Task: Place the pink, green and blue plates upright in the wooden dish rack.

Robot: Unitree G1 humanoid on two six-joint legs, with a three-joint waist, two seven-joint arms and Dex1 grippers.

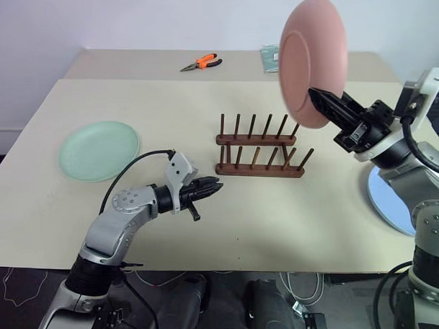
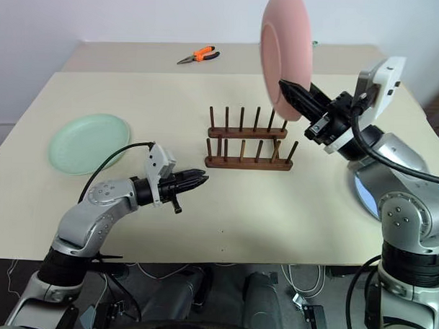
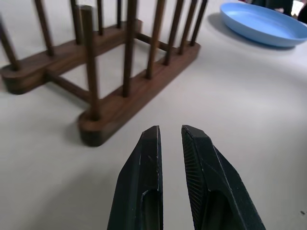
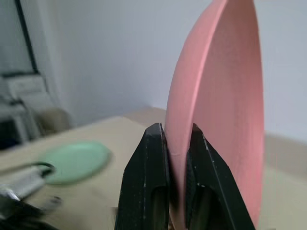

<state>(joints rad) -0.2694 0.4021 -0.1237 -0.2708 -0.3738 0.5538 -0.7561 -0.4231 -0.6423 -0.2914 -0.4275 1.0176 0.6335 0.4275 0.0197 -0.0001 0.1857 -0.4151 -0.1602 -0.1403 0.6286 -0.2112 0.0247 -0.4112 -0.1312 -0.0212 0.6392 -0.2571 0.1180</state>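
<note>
My right gripper [image 1: 317,96] is shut on the lower rim of the pink plate [image 1: 313,56], which stands upright in the air above and to the right of the wooden dish rack [image 1: 261,148]. The rack holds no plate. Flat on the table at the left lies the green plate [image 1: 99,150]. At the right edge, partly behind my right arm, the blue plate [image 1: 388,199] lies flat. My left gripper [image 1: 215,186] hovers low over the table just left of the rack, its fingers nearly together with nothing between them.
Orange-handled pliers [image 1: 202,63] and a greenish packet [image 1: 270,58] lie on the far table behind the rack. A black cable [image 1: 133,165] loops from my left wrist over the table near the green plate.
</note>
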